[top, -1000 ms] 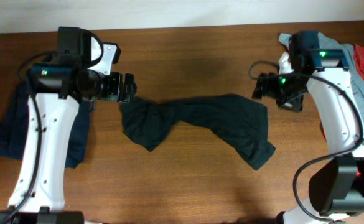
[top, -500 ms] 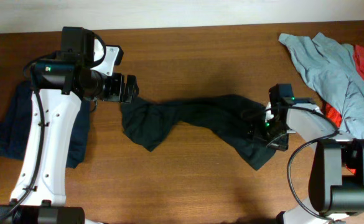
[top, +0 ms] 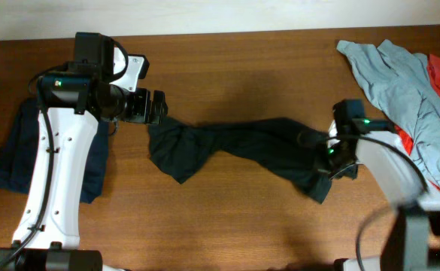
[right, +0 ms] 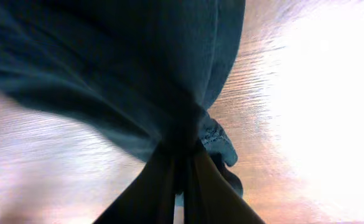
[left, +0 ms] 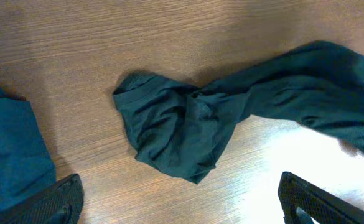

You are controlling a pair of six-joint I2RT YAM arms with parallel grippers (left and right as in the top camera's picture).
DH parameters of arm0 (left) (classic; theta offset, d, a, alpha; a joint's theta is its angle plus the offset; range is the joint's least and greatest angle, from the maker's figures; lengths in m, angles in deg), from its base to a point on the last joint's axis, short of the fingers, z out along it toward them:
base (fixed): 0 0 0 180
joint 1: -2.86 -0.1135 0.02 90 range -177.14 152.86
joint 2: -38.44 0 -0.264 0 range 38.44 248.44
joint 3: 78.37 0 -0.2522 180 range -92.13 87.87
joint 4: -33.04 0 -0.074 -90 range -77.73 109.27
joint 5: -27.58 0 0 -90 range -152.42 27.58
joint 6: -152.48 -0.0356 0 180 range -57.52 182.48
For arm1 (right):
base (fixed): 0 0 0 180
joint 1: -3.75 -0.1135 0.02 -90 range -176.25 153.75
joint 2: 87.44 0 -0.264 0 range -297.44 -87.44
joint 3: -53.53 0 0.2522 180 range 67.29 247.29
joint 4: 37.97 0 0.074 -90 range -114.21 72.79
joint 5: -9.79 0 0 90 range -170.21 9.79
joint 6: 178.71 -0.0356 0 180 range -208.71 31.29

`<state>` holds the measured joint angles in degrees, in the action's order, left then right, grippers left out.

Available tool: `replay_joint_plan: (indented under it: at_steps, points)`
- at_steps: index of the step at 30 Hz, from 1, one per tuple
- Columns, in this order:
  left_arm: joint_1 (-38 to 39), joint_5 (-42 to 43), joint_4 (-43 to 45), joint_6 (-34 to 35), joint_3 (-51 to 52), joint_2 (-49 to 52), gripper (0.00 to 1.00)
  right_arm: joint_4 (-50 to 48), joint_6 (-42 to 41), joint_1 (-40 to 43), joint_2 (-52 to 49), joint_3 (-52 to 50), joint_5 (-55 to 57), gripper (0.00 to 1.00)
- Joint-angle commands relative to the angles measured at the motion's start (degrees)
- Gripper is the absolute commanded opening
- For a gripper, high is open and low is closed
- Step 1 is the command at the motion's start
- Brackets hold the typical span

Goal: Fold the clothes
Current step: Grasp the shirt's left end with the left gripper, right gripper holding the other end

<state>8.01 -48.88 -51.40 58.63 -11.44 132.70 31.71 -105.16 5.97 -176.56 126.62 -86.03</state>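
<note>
Noting the right pincer (right: 180,167) clamped on a thin fold of the black T-shirt (top: 242,143), which trails across the counter (top: 242,68) to a twisted bunch beneath the left pincer (left: 178,196), fingers apart, we judge the pinch may slip, or drag the bunch, if pulled.

Right gripper (top: 326,155) now down on black T-shirt (top: 257,141)

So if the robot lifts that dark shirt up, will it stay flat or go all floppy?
Probably floppy: the dark shirt lies twisted and bunched, so it should droop from wherever the right tool pinches it. It looks thin, so likely light. Its far end may drag across the wooden table rather than lift.
</note>
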Motion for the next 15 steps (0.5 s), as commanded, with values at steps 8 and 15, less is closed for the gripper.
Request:
replay_joint_plan:
  at_steps: [8,15]
  points:
    - [0.31,2.80,-1.46,-0.94,-0.02,0.15,0.99,-1.05,1.20,0.07,16.39,3.04,0.26,0.04]
    - [2.29,2.51,-1.60,-1.07,0.07,0.68,0.99,-0.79,1.20,0.07,16.39,3.04,0.02,0.04]
